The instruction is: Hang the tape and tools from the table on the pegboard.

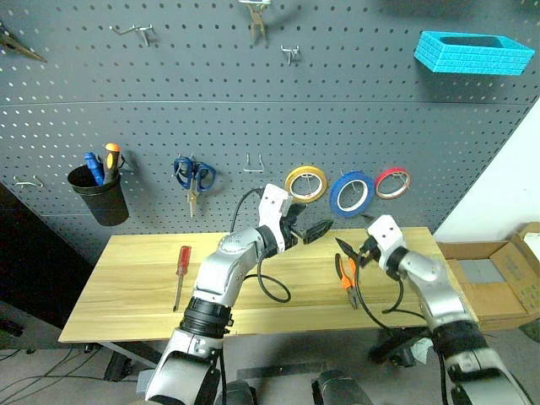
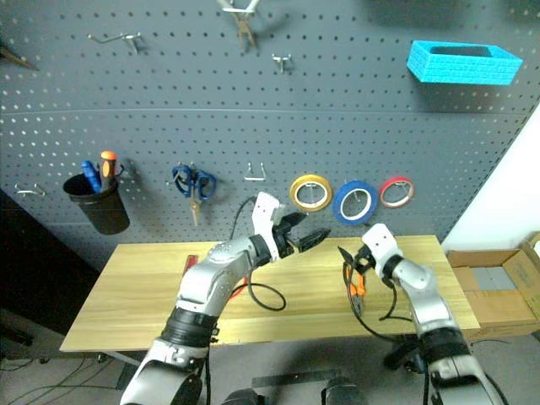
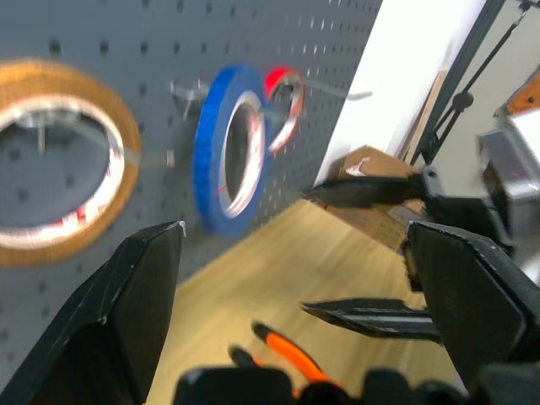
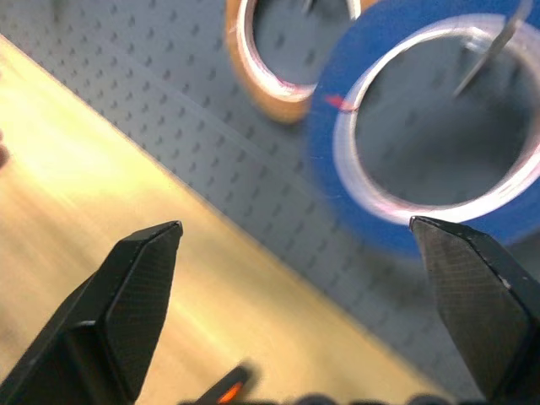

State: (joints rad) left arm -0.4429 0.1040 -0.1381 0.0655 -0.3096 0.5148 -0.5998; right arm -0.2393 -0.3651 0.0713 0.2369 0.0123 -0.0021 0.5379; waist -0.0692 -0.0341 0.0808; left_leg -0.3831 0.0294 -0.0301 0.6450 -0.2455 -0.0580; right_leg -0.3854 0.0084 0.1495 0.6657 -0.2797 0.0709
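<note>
Blue tape (image 1: 352,192) hangs on the pegboard (image 1: 253,101); both end effectors spread, left (image 1: 308,229), right (image 1: 353,250).

Tape (image 1: 352,192) hangs on pegboard (image 1: 253,110); pliers (image 1: 346,274), screwdriver (image 1: 180,274) on table (image 1: 126,287).

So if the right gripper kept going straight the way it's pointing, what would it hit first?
Most likely the blue tape roll hanging on the pegboard, dead ahead of the open right gripper; depth is hard to judge.

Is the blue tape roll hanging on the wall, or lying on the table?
Hanging: the blue tape roll sits on a pegboard hook, between the yellow and red rolls.
</note>
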